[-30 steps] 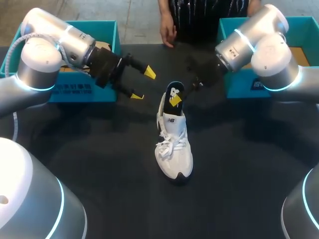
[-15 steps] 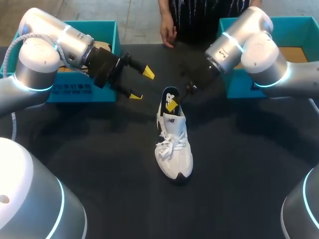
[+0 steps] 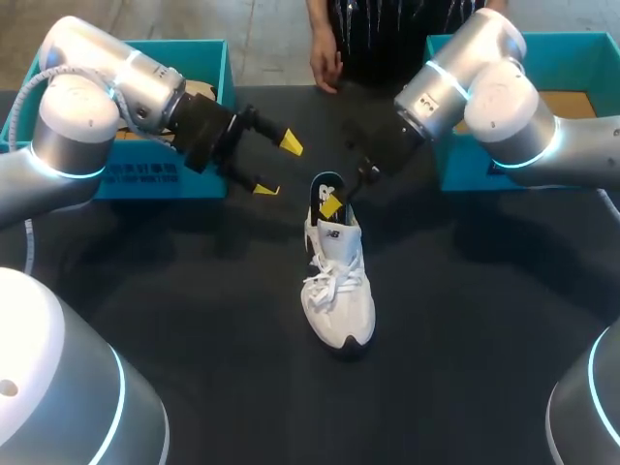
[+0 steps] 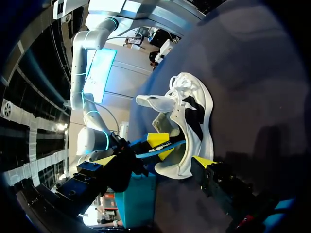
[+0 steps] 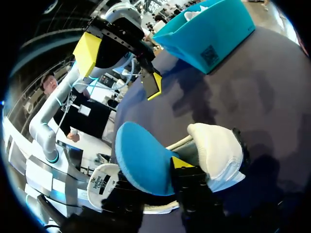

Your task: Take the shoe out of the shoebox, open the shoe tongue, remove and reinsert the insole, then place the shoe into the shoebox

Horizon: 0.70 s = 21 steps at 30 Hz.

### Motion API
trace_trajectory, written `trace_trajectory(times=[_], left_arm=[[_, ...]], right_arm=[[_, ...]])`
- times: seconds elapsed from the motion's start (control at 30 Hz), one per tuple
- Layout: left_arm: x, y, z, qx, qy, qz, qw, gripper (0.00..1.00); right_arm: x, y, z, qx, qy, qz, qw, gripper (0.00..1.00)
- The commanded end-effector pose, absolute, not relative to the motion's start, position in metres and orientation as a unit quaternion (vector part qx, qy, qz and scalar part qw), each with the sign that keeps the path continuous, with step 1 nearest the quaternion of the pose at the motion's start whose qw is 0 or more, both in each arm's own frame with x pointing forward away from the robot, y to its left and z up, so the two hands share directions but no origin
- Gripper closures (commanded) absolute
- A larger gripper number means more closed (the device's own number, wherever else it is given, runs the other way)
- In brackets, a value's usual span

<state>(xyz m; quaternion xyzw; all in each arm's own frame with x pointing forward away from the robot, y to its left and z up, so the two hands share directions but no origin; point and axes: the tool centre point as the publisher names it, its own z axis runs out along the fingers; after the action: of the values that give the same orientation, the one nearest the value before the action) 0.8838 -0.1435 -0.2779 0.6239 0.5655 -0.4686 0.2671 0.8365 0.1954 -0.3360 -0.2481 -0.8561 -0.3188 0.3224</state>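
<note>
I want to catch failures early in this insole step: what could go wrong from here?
1. The shoe stands free on the table. The left gripper is open and apart from it, so force on the insole may tip or drag the shoe.
2. The right gripper grips the insole near one end, at the shoe's heel opening. The insole could bend or slip out.

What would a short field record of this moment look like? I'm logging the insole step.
shoe: white lace-up sneaker, upright on black table
insole: blue foam insole, partly in the sneaker's heel opening
right fingers: shut on the insole
left fingers: open, holding nothing, near teal cardboard shoebox
</note>
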Motion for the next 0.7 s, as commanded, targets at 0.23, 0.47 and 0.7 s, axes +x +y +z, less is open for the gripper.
trace_trajectory(times=[0.23, 0.47, 0.7], left_arm=[[0.886, -0.146, -0.276, 0.624, 0.567, -0.465, 0.269, 0.00], [0.886, -0.148, -0.276, 0.627, 0.565, -0.465, 0.265, 0.00], [0.886, -0.147, -0.277, 0.626, 0.568, -0.465, 0.264, 0.00]], right_arm=[[0.833, 0.195, -0.330, -0.249, -0.857, -0.321, 0.315, 0.62], [0.826, 0.189, -0.340, -0.266, -0.851, -0.325, 0.315, 0.57], [0.832, 0.184, -0.344, -0.276, -0.848, -0.326, 0.314, 0.60]])
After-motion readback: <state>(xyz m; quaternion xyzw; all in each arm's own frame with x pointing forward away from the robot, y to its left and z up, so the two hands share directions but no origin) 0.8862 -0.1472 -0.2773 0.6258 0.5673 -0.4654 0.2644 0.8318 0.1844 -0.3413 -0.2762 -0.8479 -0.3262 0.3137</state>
